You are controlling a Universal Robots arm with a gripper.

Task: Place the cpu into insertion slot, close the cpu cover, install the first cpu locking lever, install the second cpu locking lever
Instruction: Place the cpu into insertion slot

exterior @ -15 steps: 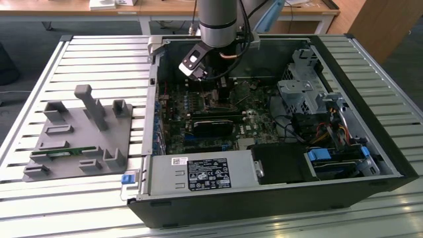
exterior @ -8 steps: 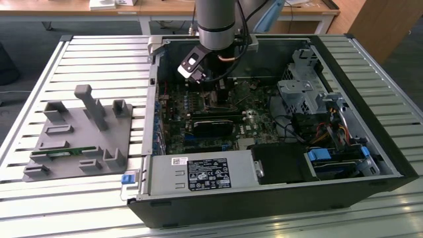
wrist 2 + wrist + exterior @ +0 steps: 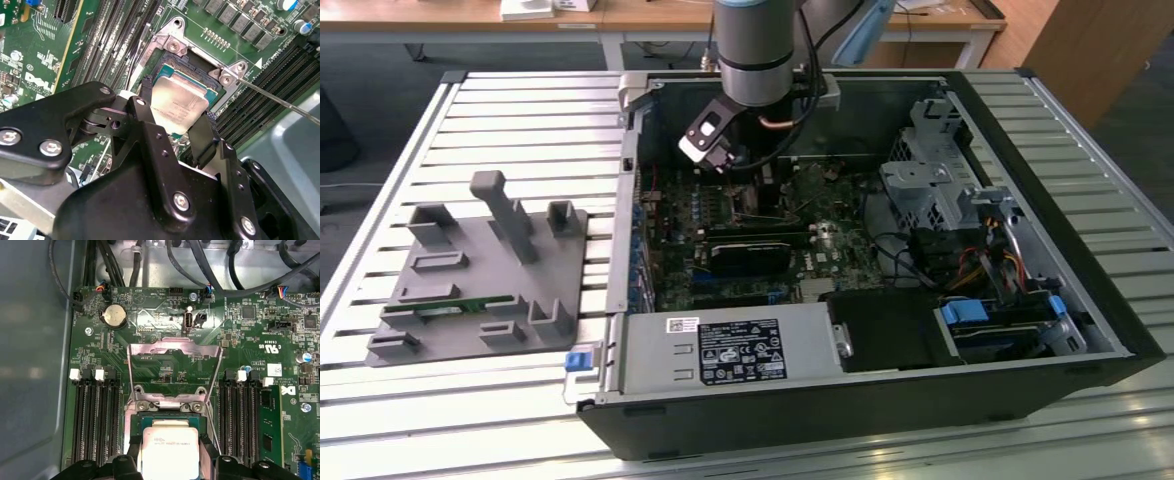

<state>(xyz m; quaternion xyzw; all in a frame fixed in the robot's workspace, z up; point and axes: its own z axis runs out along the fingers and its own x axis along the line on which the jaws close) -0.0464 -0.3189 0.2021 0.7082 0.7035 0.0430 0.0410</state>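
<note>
Closest to my wrist cameras is the gripper (image 3: 176, 114), and its two black fingers (image 3: 202, 137) are pinching the cpu (image 3: 177, 102) by opposite edges. In the first wrist view the gripper (image 3: 170, 442) holds the cpu (image 3: 169, 457) the same way, pale metal top facing up at me. The chip sits directly over the insertion slot (image 3: 196, 76), a little tilted in the second wrist view. I cannot tell whether it is already resting in the socket or is just above it. Part of the insertion slot (image 3: 170, 416) shows past the chip's far edge, with its silver rim and two screws just beyond.

Behind that, the cpu cover (image 3: 132, 380) stands swung open, and I can see green board through its square window. A thin locking lever (image 3: 280, 102) runs out from the slot's corner, unlatched and clear of the board. Black memory slots (image 3: 95, 420) flank the socket on both sides, one of them carrying a green memory stick (image 3: 270, 425). A coin battery (image 3: 114, 315) lies further back.

In the exterior view the arm (image 3: 758, 50) reaches down into the open computer case (image 3: 1067, 300), with the long black card (image 3: 754, 255) near it. The case lies on the slatted counter (image 3: 520, 110). A grey fixture tray (image 3: 480, 270) sits well apart on the exterior view's left.
</note>
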